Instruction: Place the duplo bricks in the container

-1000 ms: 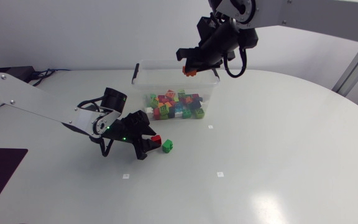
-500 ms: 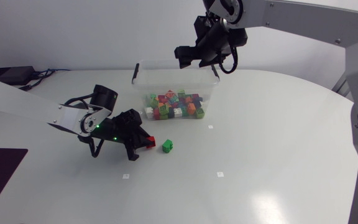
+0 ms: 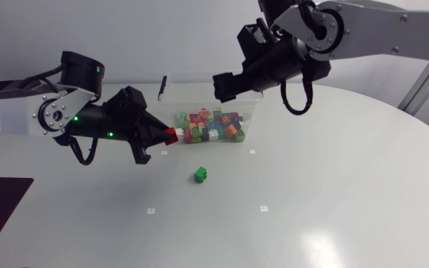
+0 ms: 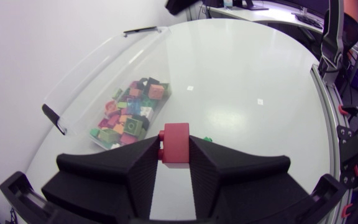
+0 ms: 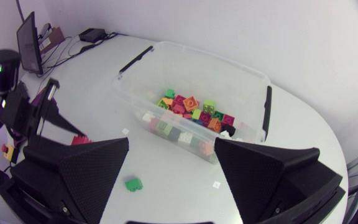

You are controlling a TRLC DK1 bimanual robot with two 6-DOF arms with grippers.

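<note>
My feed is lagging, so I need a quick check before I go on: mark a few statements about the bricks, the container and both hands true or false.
1. The left hand is shut on a red brick. True.
2. The right hand holds an orange brick. False: it is open and empty, up over the container.
3. A green brick lies on the table, outside the container. True.
4. The container is empty. False: many bricks lie in it.
</note>
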